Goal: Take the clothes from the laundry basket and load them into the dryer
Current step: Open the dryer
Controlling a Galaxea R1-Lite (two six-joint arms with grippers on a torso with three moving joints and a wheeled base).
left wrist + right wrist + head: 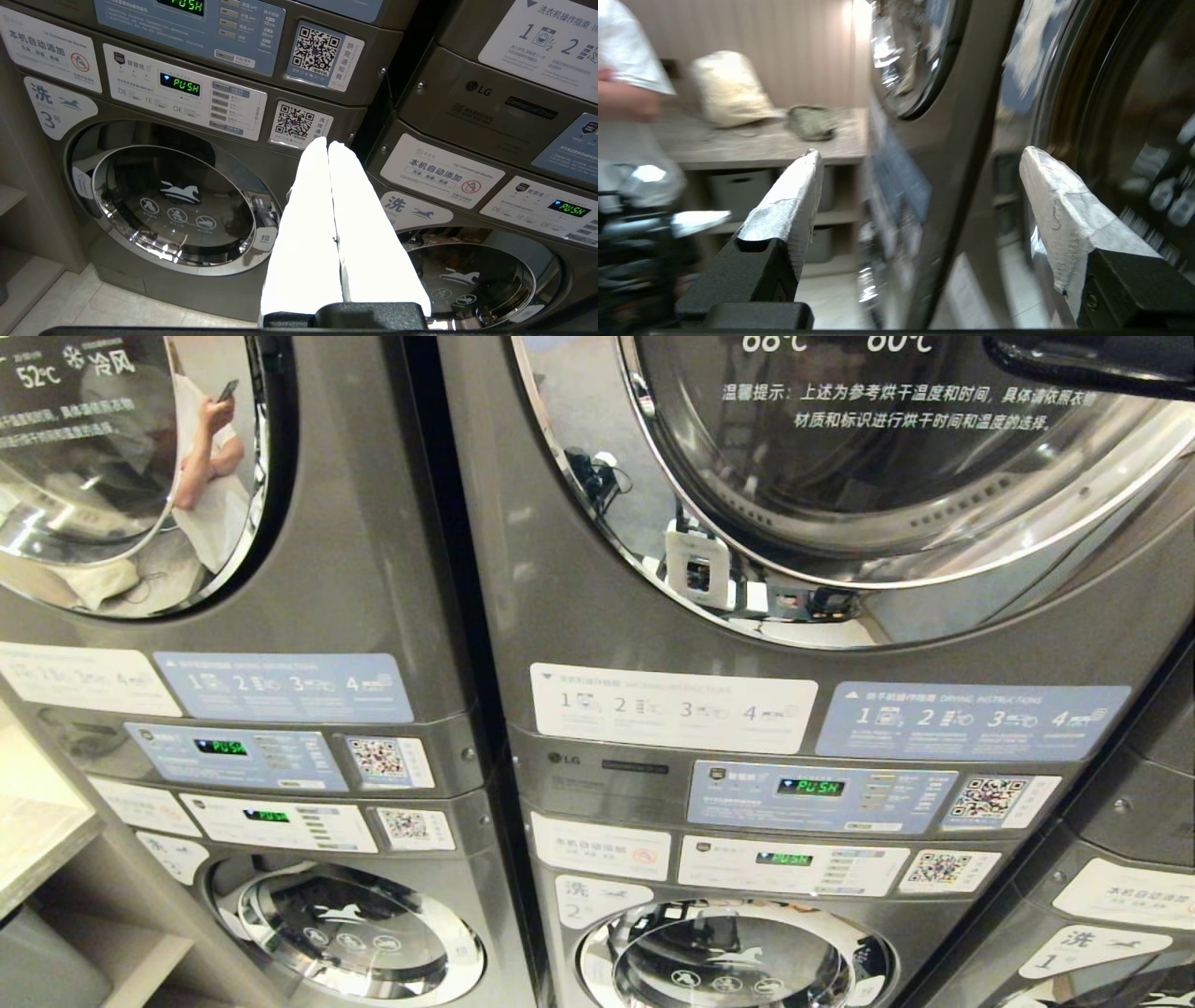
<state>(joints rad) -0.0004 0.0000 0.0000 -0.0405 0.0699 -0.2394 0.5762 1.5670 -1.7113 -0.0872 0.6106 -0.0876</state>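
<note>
Right wrist view: right gripper spread wide, nothing between its white-taped fingers, close against the grey metal front of the dryer and its dark round glass door. Beyond, a pale wooden counter carrying a cream cloth bag near its back edge and a small olive pouch toward the machine-side end; a person in a white shirt beside it. No laundry basket or clothes to be seen in any view.

Left wrist view: left gripper pressed closed and empty, white fingers touching, hanging before the lower washers. Green "PUSH" display, QR codes, "LG", "Commercial Dryer".

Head view: stacked grey machines, "52°C", "60°C", "DRYING INSTRUCTIONS" label numbered 1 to 4.
</note>
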